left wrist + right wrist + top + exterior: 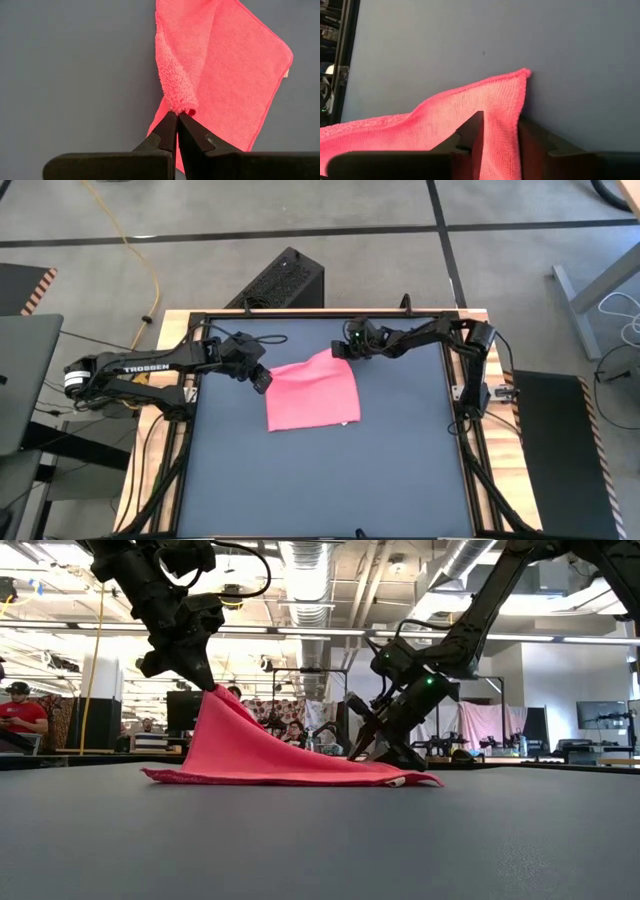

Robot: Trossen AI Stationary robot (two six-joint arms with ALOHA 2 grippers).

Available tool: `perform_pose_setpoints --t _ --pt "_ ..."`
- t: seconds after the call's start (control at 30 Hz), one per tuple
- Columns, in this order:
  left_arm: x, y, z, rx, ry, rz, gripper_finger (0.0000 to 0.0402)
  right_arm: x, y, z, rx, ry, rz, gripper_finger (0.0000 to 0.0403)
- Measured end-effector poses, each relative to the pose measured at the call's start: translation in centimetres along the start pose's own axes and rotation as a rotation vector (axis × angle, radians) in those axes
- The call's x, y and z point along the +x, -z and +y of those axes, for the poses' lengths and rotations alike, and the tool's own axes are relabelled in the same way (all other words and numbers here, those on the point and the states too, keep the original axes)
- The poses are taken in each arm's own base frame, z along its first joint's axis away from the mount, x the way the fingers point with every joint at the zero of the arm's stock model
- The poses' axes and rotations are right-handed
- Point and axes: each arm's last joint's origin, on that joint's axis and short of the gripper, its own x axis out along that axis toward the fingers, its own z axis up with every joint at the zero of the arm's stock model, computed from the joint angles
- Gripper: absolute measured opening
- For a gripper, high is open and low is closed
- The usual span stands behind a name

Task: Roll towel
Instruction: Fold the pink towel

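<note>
1. Towel [312,394] in the high view: bright pink, lying on the dark surface [330,480], in its far half near the middle. Left pincer [263,379] at the towel's far-left corner, reaching in from the left. Right pincer [345,351] at the towel's far-right corner, reaching in from the far right.

2. Low view: towel [270,760] rising like a tent to one peak, the rest spread flat on the surface [320,840]. Left pincer [205,680] pressed together on that raised peak, holding it clear of the surface. Right pincer [385,752] down low at the towel's other far corner, just above the surface, with dark fingers on either side of the cloth edge. People and workbenches visible in the room beyond.

3. Left wrist view: left pincer [176,116] with both fingertips squeezed on a bunched fold of the towel [235,80]; remaining cloth hanging down and spreading out onto the grey surface [75,75].

4. Right wrist view: right pincer [500,135] with one finger on each side of a strip of the towel [470,107], cloth lying between the two fingers, both touching it; full grip cannot be told. Pointed towel corner just past the fingertips, resting on the surface [520,35].
</note>
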Motion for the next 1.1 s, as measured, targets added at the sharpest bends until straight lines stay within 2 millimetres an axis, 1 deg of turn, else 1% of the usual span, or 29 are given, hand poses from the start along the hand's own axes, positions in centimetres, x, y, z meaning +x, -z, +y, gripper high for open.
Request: perform_pose_setpoints --t 0.27,0.37,0.43,0.57,0.83,0.97,1.1 --pt "0.0 0.0 0.0 -0.001 0.005 0.003 0.0000 -0.1 -0.7 -0.4 0.005 0.001 -0.020 0.0030" --pt "0.0 0.0 0.0 -0.001 0.005 0.003 0.0000 -0.1 -0.7 -0.4 0.003 -0.008 -0.028 0.0012" --pt "0.0 0.0 0.0 -0.001 0.005 0.003 0.0000 -0.1 -0.8 -0.3 0.001 -0.013 -0.031 0.0011" --pt "0.0 0.0 0.0 -0.002 0.005 0.003 0.0000 -0.1 -0.7 -0.3 -0.013 -0.010 -0.028 0.0024" --pt "0.0 -0.2 0.0 -0.004 -0.030 -0.040 0.0000 0.1 0.0 0.5 -0.200 -0.029 -0.028 0.0013" --pt "0.0 -0.4 0.0 -0.030 -0.042 -0.066 0.0000 0.1 0.1 1.0 -0.225 -0.050 -0.060 0.0013" --pt "0.0 -0.4 0.0 -0.056 -0.055 -0.074 0.0000 -0.4 -0.4 1.6 -0.242 -0.066 -0.113 0.0012"
